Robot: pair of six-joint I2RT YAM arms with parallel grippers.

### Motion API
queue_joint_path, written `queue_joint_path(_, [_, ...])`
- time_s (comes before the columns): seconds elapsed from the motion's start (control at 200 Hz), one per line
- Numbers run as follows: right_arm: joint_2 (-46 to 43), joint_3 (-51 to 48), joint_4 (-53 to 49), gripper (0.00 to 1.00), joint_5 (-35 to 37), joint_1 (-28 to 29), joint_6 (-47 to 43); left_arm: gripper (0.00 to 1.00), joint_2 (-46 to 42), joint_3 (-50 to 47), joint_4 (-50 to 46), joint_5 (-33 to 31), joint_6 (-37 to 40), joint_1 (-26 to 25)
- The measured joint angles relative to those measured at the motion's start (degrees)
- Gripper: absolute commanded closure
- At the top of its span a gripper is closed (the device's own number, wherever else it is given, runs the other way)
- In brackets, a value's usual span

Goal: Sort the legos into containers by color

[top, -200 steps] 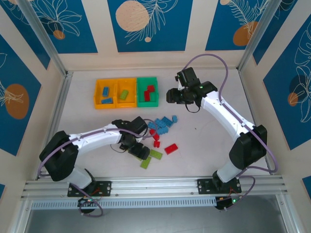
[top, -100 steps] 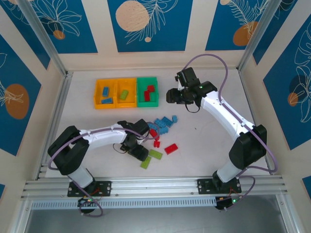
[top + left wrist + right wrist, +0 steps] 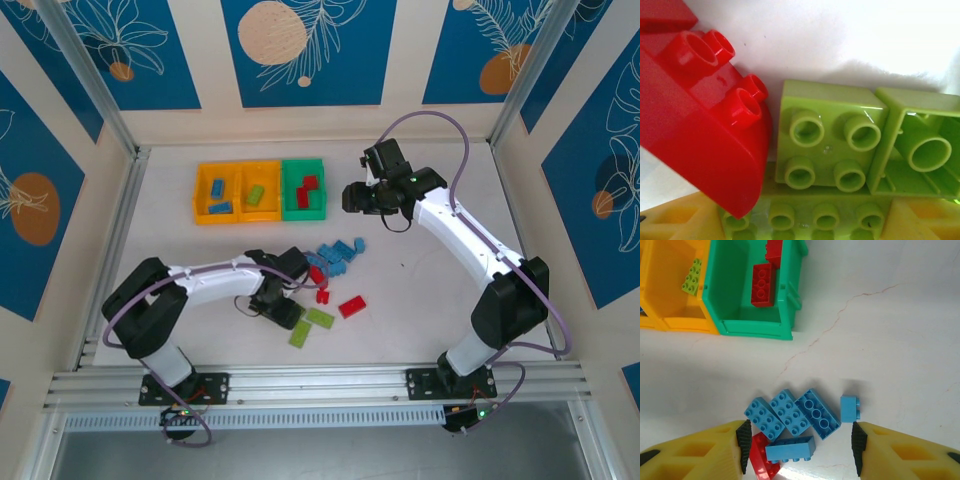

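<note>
Low in the left wrist view, my left gripper (image 3: pixel 800 222) has one yellow finger (image 3: pixel 675 222) on each side of a long green brick (image 3: pixel 825 219). They look right up against it, but I cannot tell if they pinch it yet. A square green brick (image 3: pixel 827 145) sits just above it. An upside-down green one (image 3: pixel 920 150) lies to the right, and a big red brick (image 3: pixel 695 125) leans in from the left. So I think I must lift straight up.

My right gripper (image 3: pixel 800 445) hangs wide apart with nothing in it, over bare table behind the blue bricks (image 3: pixel 800 415), maybe to pick one. At the upper left of that view are the green bin (image 3: pixel 755 330) with red bricks (image 3: pixel 762 285) and an orange bin (image 3: pixel 685 322) with a green brick (image 3: pixel 692 276). That orange bin is where my green one belongs.
</note>
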Motion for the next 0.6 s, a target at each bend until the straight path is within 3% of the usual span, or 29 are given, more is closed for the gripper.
queue_joint_path(0.235, [-0.81,0.00,-0.02,0.41,-1.81,-0.07,1.09,0.46,-12.22,-0.39,-0.76,-5.20,0.61,0.96])
queue_joint_path(0.355, [-2.69,-0.07,0.09,0.41,-2.54,-0.11,2.19,0.46,-16.35,5.73,-1.97,-6.56,1.33,6.38])
queue_joint_path(0.475, [-4.87,-0.52,0.72,0.41,-3.04,-0.22,3.26,0.45,-11.02,16.85,-0.68,-6.75,2.10,15.87])
queue_joint_path(0.6, [-5.33,-0.55,0.83,0.41,-3.56,-0.39,3.91,0.45,1.62,31.95,0.68,-6.73,2.16,23.54])
